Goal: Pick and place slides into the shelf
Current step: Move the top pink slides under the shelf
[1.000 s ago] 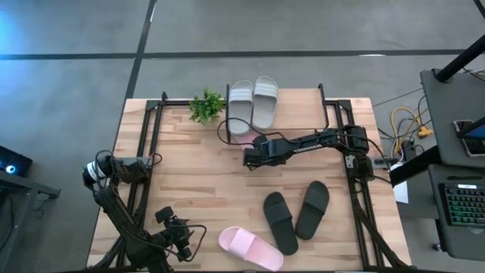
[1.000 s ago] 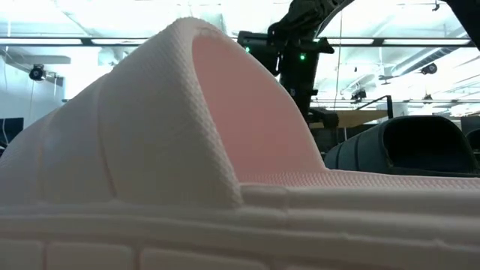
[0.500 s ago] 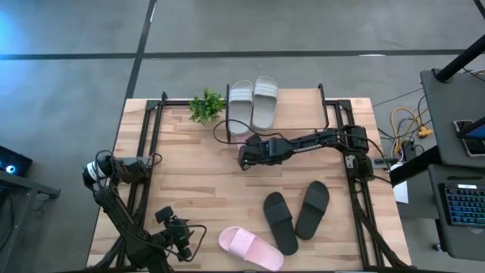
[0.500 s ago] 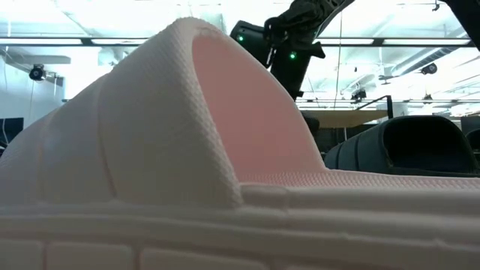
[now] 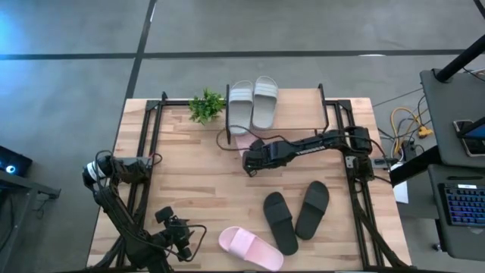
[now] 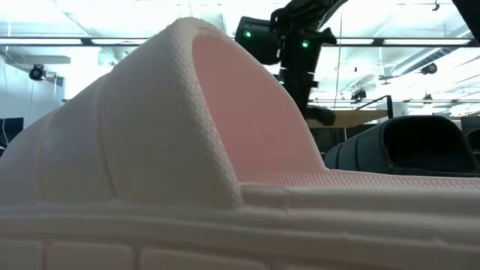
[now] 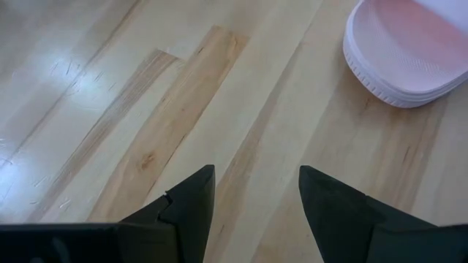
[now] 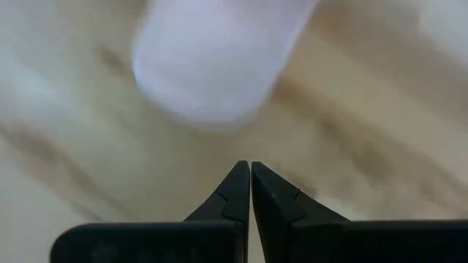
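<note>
**A:** Why are we parked where we are?

**B:** Our right gripper (image 5: 248, 161) hangs over the middle of the bench (image 5: 182, 174), fingers pressed together and holding nothing. Just beyond it at twelve o'clock a pink slide (image 5: 241, 139) lies half tucked under the shelf (image 5: 303, 114), so we judge we've been nudging it in with closed fingers rather than gripping it.

**A:** And our left?

**B:** The left gripper (image 5: 184, 244) waits low at seven o'clock, fingers spread with nothing between them, pointed at the second pink slide (image 5: 250, 248) near the six o'clock edge. That one sits so close to the low camera that it fills the view.

**A:** Count for us.

**B:** Six slides. Two grey-green ones (image 5: 253, 102) lie side by side on the shelf's top board at twelve. Two pink: one at the shelf's mouth, one near the front edge. Two black ones (image 5: 295, 214) lie together on the bench at five o'clock, untouched. One shelf, one small plant (image 5: 206, 105) just left of it.
</note>
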